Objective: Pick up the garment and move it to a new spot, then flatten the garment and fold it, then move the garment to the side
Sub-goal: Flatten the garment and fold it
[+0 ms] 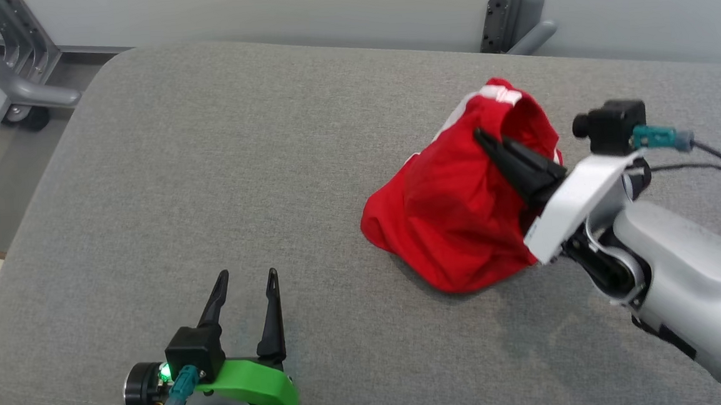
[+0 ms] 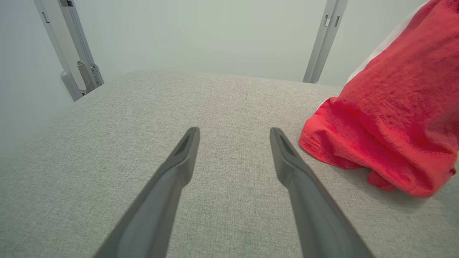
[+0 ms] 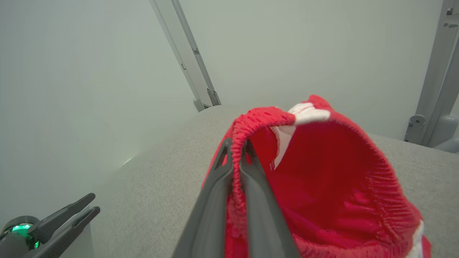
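**Clamping a red garment (image 1: 455,215) by its edge**

At seven o'clock over the grey bench (image 1: 208,174), the left hand (image 1: 247,274) is spread apart and empty. At three o'clock the garment stands bunched on the bench, its ribbed edge pinched tight in the closed right hand (image 1: 482,137).

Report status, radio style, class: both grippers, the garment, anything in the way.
Right gripper shut on red garment's ribbed edge. Left gripper open, apart from it. Garment bunched, bottom resting on grey cushion. No obstruction seen.

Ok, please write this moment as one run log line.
step: pick up | right gripper: shut on garment ribbed edge | left gripper: open, empty | garment: bunched on grey cushion
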Robot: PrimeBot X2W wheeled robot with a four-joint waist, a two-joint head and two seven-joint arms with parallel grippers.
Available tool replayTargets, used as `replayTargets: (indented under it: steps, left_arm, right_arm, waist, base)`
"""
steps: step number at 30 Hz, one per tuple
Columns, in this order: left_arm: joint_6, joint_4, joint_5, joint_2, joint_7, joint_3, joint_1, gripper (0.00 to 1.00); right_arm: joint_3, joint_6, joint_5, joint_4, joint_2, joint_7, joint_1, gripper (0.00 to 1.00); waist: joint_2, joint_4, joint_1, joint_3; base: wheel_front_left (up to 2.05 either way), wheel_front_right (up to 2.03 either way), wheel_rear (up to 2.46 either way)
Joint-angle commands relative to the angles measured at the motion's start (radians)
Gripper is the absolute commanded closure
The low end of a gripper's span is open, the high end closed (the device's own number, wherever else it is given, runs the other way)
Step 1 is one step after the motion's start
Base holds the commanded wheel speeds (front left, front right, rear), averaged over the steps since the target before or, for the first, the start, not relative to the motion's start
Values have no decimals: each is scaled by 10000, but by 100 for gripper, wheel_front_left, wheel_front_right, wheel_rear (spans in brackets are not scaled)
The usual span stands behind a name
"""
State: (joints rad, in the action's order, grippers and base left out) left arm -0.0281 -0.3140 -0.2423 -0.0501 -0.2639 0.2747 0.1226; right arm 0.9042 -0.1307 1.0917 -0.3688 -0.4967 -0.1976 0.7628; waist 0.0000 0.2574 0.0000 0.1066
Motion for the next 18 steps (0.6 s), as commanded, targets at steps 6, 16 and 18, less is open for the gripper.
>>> replayTargets:
  steps: [6, 16, 18]
  left_arm:
    - [-54, 87, 56, -10, -6, -127, -176, 0]
    - [-9, 103, 157, -16, -4, -241, -264, 0]
    - [14, 87, 187, -16, -6, -237, -251, 0]
  right_arm:
    - [1204, 1, 277, 580, -1029, -195, -1733, 100]
    - [1264, 1, -184, -597, -1535, -572, -3523, 100]
    - [1022, 1, -331, -1127, -1317, -624, -3697, 100]
  waist:
    - [0, -558, 0, -108]
    - [0, -1397, 0, -151]
    - [0, -1535, 0, -147]
  base:
    - [0, 0, 0]
    - [0, 0, 0]
    - [0, 0, 0]
